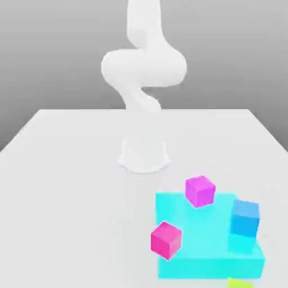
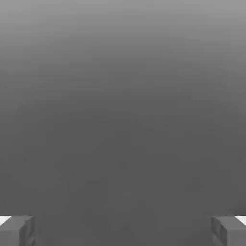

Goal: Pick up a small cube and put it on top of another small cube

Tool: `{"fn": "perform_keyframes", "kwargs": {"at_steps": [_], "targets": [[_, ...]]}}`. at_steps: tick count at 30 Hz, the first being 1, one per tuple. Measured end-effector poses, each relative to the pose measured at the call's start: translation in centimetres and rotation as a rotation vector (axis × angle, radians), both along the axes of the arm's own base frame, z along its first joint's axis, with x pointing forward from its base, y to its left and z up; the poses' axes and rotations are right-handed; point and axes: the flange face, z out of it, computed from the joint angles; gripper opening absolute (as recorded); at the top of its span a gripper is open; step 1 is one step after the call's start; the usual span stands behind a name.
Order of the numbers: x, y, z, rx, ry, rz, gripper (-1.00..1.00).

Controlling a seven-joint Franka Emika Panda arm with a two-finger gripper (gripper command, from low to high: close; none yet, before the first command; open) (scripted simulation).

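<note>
1. The end effector (image 2: 123, 230) is open and holds nothing: in the hand view its two fingertips (image 2: 17, 229) stand far apart, with only plain grey between them.
2. In the exterior view the white arm (image 1: 143, 67) rises from its base (image 1: 144, 153) on the surface (image 1: 62, 169), well apart from the cubes.
3. The cubes are near a flat cyan block (image 1: 208, 253) at the exterior view's right. A pink cube (image 1: 166, 240) is at its near edge, a magenta cube (image 1: 200, 191) at its far edge, and a blue cube (image 1: 245, 218) at its right part. Whether each one rests on the block or floats above it, I cannot tell.
4. The step in hand seems to be the approach; nothing is grasped yet.
5. To do it well, I would choose one cube, bring the open end effector straight above it, and align the fingertips with two flat sides.
6. Descend vertically, so that the neighbouring cubes are not pushed.
7. Close only when the cube sits between both fingertips.
</note>
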Motion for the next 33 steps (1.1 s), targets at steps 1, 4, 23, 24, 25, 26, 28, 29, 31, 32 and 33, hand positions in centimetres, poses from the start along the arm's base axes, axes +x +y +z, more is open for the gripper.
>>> {"fn": "perform_keyframes", "kwargs": {"at_steps": [1, 4, 23, 24, 25, 26, 28, 29, 31, 32, 33], "targets": [[1.4, 0.5, -1.2, 0.011, 0.026, -0.008, 0.00], [4.9, 1.9, -4.8, 0.038, 0.099, -0.030, 0.00], [16.7, 12.8, -34.6, 0.120, 0.548, -0.202, 0.00], [16.8, 13.3, -36.3, 0.121, 0.571, -0.215, 0.00], [16.8, 13.8, -38.1, 0.121, 0.594, -0.227, 0.00], [16.7, 14.3, -39.9, 0.120, 0.617, -0.239, 0.00], [16.3, 15.4, -43.6, 0.118, 0.662, -0.263, 0.00], [16.0, 15.9, -45.4, 0.116, 0.685, -0.275, 0.00], [15.5, 16.7, -48.9, 0.112, 0.721, -0.296, 0.00], [15.4, 16.9, -50.5, 0.112, 0.728, -0.300, 0.00], [15.4, 16.9, -52.0, 0.111, 0.732, -0.302, 0.00]]}}
